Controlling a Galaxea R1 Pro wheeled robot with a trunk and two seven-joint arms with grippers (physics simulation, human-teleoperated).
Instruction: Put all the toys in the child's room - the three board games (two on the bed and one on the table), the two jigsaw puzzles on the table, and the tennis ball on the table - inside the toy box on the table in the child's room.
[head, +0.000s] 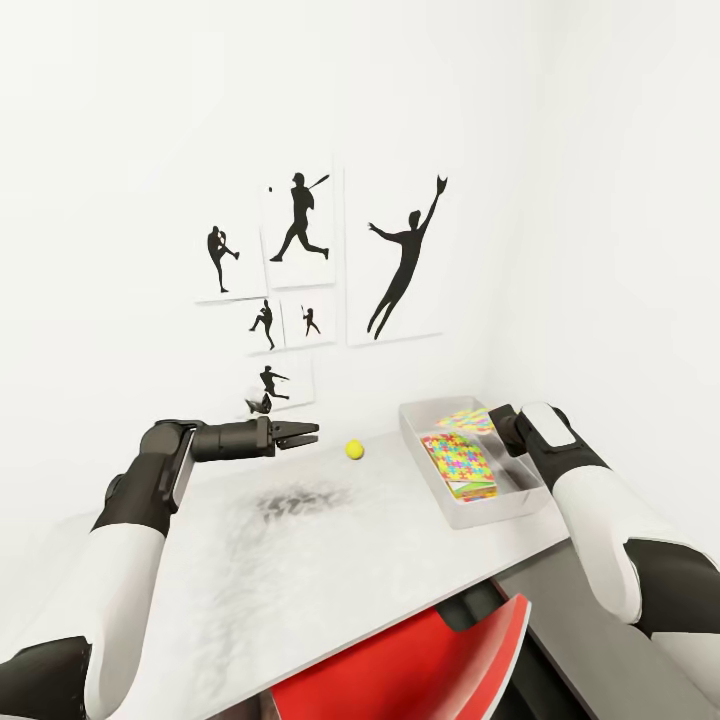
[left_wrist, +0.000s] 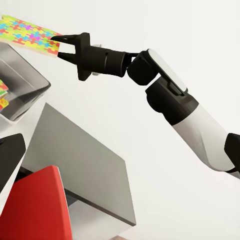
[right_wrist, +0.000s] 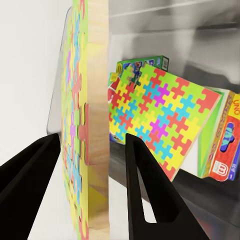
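Above the shallow light grey toy box on the pale mottled table, the right gripper is clamped on a thin multicoloured jigsaw panel, held on edge with its long axis running away from the fingers, out over the bin. Inside lies a second jigsaw panel, tilted on stacked game boxes. Left gripper hovers with fingers wide open, near the yellow-green tennis ball, not touching it.

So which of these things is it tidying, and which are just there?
Job: multicoloured jigsaw panel held in the right gripper; second panel inside the grey toy box; yellow-green tennis ball.
Just there: red chair; black baseball silhouettes.
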